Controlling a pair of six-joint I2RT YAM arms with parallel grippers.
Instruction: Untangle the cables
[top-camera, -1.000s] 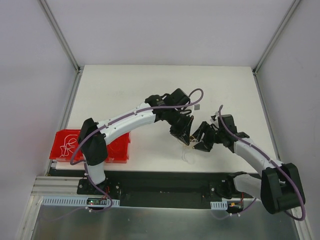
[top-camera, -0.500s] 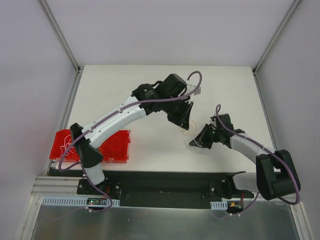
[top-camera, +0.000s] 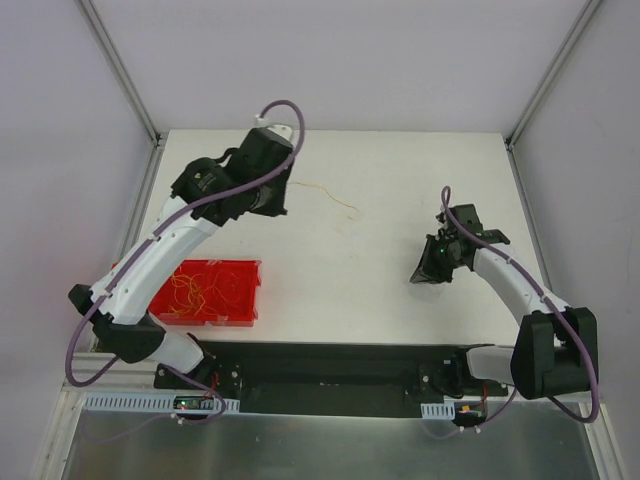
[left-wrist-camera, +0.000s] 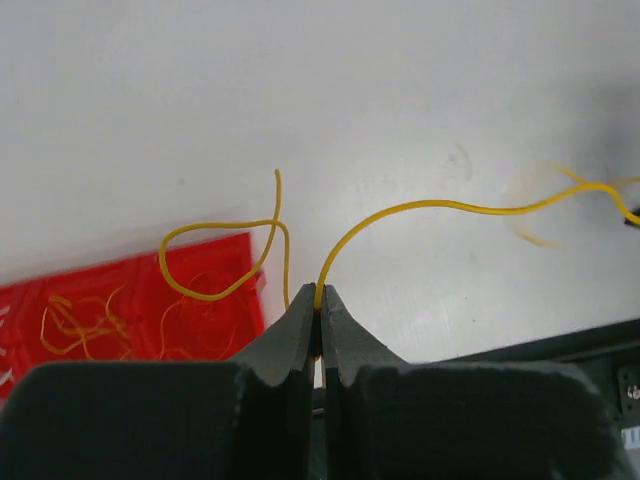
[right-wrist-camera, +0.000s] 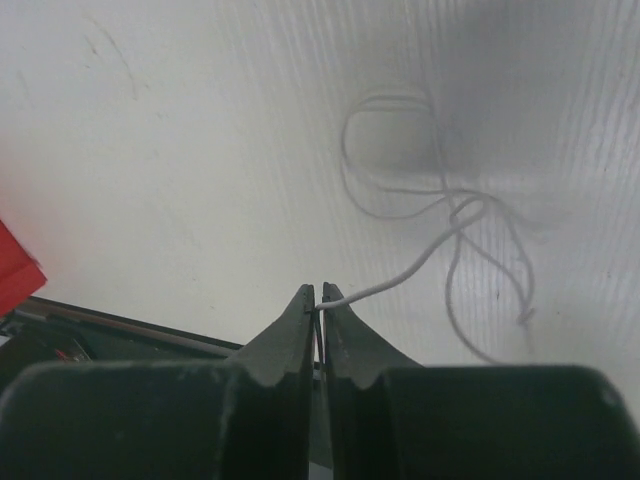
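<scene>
The cables are pulled apart into two strands. My left gripper (left-wrist-camera: 320, 292) is shut on a thin yellow cable (left-wrist-camera: 450, 207); one end arcs off to the right, the other curls in a loop to the left over the bin. From above, my left gripper (top-camera: 283, 197) is raised at the back left of the table, and the yellow cable (top-camera: 330, 196) trails right from it. My right gripper (right-wrist-camera: 320, 293) is shut on the end of a whitish cable (right-wrist-camera: 440, 225) that lies in loose loops on the table. In the top view my right gripper (top-camera: 420, 275) is low at the right.
A red bin (top-camera: 245, 300) holding several yellow strands sits at the table's front left, under the left arm; its wall also shows in the left wrist view (left-wrist-camera: 235, 300). The black front rail (top-camera: 330, 365) runs along the near edge.
The left arm swung from the middle to the back left, carrying the yellow cable away. The right gripper shut on the whitish cable and drew back to the right.
</scene>
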